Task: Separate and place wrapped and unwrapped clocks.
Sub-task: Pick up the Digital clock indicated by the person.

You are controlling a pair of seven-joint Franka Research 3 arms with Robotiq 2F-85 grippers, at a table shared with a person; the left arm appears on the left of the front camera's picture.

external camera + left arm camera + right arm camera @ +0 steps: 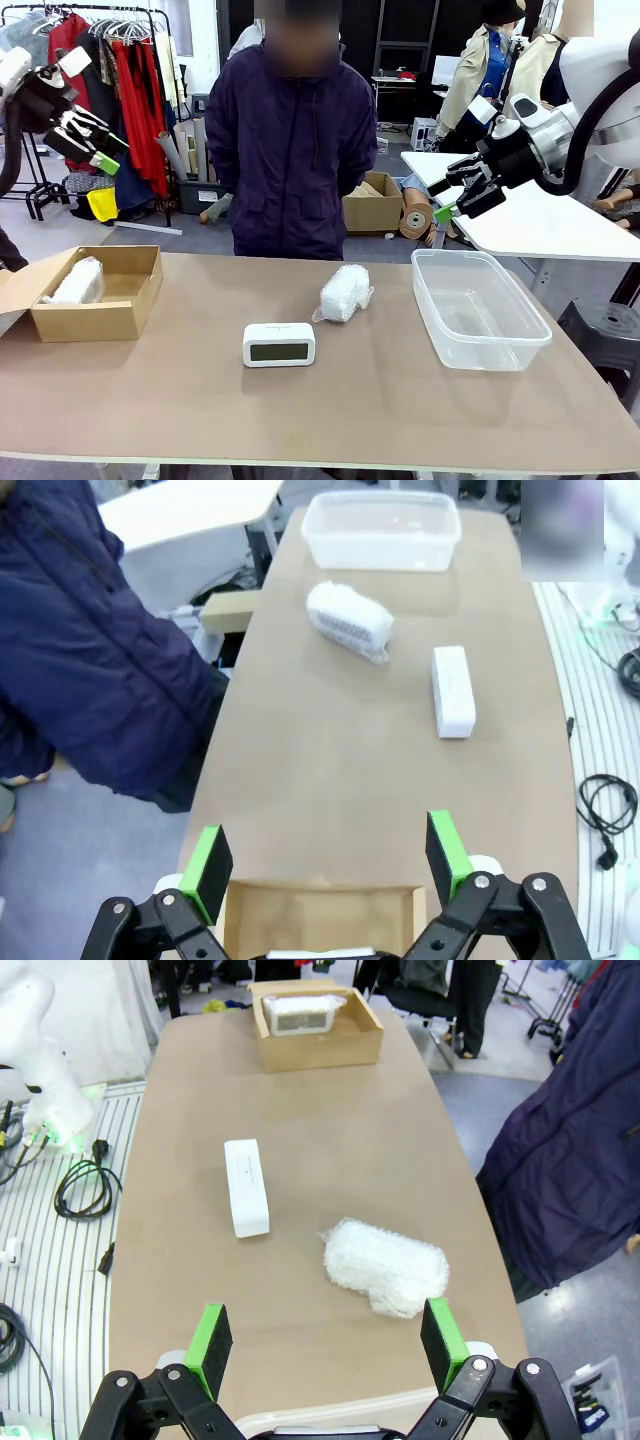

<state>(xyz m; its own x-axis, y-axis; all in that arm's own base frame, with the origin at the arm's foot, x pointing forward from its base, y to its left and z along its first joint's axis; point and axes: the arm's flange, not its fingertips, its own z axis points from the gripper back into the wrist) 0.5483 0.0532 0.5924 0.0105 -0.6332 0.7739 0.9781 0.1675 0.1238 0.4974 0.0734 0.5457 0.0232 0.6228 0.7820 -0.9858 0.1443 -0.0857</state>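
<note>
Table top: smooth matt brown board without sheen; box at left of frame: plain brown cardboard, dull finish. The bundle in that box and the second bundle at centre frame are translucent white bubble wrap, lumpy and faintly shiny. Clock: smooth white plastic, dark display; container at right: clear glossy plastic; jacket at top centre: dark matt cloth.
</note>
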